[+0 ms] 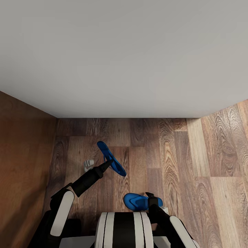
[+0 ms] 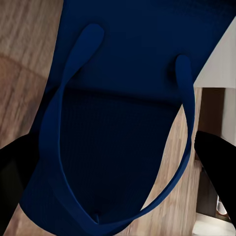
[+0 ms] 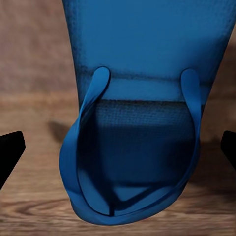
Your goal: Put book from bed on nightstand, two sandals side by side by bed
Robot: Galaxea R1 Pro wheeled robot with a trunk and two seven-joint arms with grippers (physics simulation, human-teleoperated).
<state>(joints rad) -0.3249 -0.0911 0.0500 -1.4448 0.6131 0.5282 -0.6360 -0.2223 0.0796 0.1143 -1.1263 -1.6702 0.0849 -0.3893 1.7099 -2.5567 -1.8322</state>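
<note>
Blue sandal [image 1: 111, 158] tilts at the outstretched left end effector [image 1: 109, 163].

Both sandals are bright blue: the one near the left arm [image 1: 111, 158] and the one by the right arm [image 1: 137, 201], and their straps [image 3: 88, 128] look blue too. The floor [image 1: 193, 162] has brown wood planks with a wavy grain, some lighter and some darker. The bed [image 1: 124, 55] is plain pale grey. The arms [image 1: 88, 181] are black with white covers. The panel [image 1: 20, 158] at the left is reddish-brown wood.
</note>
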